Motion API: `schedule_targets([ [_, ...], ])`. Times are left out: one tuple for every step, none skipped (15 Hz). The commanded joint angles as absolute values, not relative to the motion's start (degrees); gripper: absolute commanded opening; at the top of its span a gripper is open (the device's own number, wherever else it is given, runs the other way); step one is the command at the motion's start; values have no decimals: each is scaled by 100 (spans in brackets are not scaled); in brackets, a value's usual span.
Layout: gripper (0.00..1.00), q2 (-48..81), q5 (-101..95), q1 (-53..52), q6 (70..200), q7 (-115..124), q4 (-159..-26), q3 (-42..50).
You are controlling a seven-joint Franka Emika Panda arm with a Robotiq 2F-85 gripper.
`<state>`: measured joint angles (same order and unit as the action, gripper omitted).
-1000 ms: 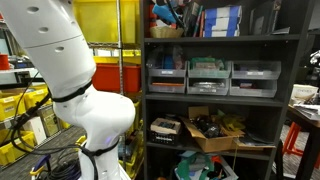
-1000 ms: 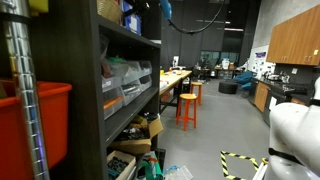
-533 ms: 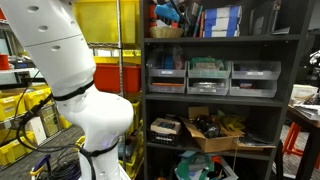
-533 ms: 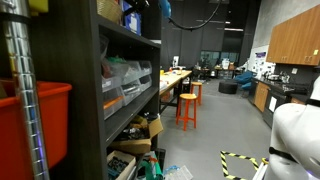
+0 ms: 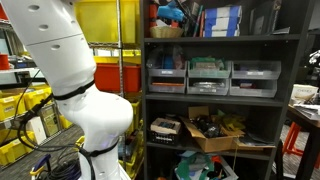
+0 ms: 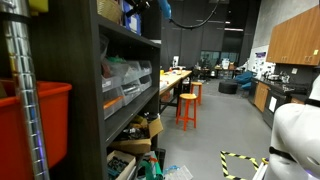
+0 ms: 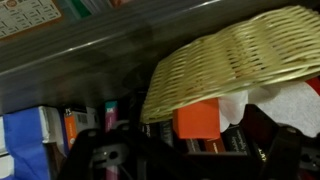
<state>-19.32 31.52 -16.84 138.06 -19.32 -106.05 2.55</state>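
My gripper (image 5: 171, 13) reaches up to the top shelf of a dark shelving unit (image 5: 222, 40), just above a wicker basket (image 5: 166, 31); it also shows high up in an exterior view (image 6: 150, 5). The wrist view stands upside down. There the wicker basket (image 7: 235, 60) fills the upper right, with an orange block (image 7: 198, 120) and white crumpled paper (image 7: 285, 100) at its mouth. The orange block sits right between my dark fingers (image 7: 197, 142). The fingers are in shadow, but they are wide open and do not grip the block.
The shelves hold grey bins (image 5: 209, 76), a cardboard box of parts (image 5: 213, 130) and blue boxes (image 5: 222, 20). Yellow bins (image 5: 105, 22) stand beside the unit. Orange stools (image 6: 187, 108) and a long workbench (image 6: 172, 82) lie beyond the shelving.
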Motion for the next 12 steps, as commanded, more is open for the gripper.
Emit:
schedule_targets([
  [100,-1822,3054,-1605,13814,-2247,-10548,150],
  [100,-1801,3019,-1609,13837,-2325,-10539,131],
  [100,-1787,2972,-1608,13848,-2380,-10534,113],
  [100,-1770,2911,-1610,13857,-2433,-10520,91],
  [100,-1762,2856,-1610,13860,-2469,-10511,67],
  [100,-1768,2791,-1611,13863,-2505,-10510,42],
  [100,-1766,2733,-1614,13867,-2536,-10503,22],
  [100,-1765,2678,-1618,13880,-2573,-10495,3],
  [100,-1770,2629,-1619,13884,-2590,-10488,-19],
  [100,-1769,2589,-1620,13892,-2615,-10479,-32],
  [100,-1767,2540,-1619,13905,-2648,-10474,-44],
  [100,-1771,2491,-1616,13910,-2674,-10478,-56],
])
